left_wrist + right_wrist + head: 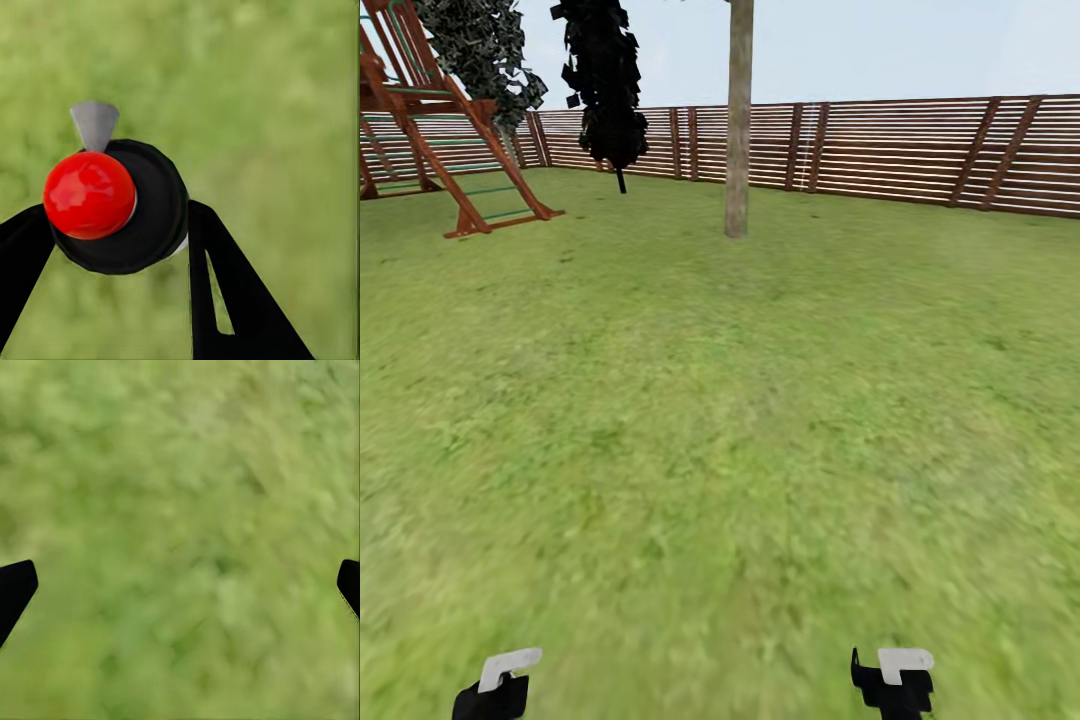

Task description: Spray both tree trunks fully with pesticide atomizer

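In the left wrist view the pesticide atomizer (154,206), a round black body with a red ball and a grey nozzle, sits between my left gripper's (120,232) black fingers, which are shut on it above the grass. In the head view my left gripper (500,685) and right gripper (895,680) are low at the lawn's near edge. My right gripper (180,592) is open over bare grass, holding nothing. A tall, bare tree trunk (738,130) rises far ahead, near the fence. No white specks show on its bark.
A brown slatted fence (920,150) closes the far side of the lawn (720,420). A wooden play frame (450,140) stands at the far left with speckled foliage (480,50) behind it. A black, narrow tree (605,90) stands between the frame and the trunk.
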Available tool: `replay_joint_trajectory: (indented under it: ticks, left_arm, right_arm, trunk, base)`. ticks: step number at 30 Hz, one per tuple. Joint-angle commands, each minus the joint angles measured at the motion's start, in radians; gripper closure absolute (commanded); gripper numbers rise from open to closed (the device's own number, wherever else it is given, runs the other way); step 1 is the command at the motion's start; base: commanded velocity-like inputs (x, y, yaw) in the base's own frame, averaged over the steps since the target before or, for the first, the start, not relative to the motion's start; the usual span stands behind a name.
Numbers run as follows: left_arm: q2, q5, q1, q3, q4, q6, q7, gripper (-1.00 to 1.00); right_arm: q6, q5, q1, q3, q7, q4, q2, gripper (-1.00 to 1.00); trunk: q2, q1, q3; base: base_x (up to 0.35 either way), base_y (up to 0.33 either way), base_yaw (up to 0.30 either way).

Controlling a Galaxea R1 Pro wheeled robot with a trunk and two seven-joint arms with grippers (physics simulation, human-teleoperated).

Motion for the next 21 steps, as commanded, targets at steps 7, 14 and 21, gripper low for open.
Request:
replay_joint_trajectory:
  ticks: [7, 14, 21]
  left_arm:
    - [0.000, 0.000, -0.001, 0.000, 0.000, 0.000, 0.000, 1.00]
    - [0.000, 0.000, 0.000, 0.000, 0.000, 0.000, 0.000, 1.00]
    - [0.000, 0.000, -0.001, 0.000, -0.001, 0.000, 0.000, 1.00]
  right_arm:
    - [0.000, 0.000, 0.000, 0.000, 0.000, 0.000, 0.000, -1.00]
    - [0.000, 0.000, 0.000, 0.000, 0.000, 0.000, 0.000, -1.00]
    - [0.000, 0.000, 0.000, 0.000, 0.001, 0.000, 0.000, -1.00]
  trunk:
    - [0.000, 0.000, 0.000]
    - [0.000, 0.000, 0.000]
    - [0.000, 0.000, 0.000]
  base:
    - [0.339, 0.000, 0.000]
    - [0.339, 0.000, 0.000]
    - [0.339, 0.000, 0.000]
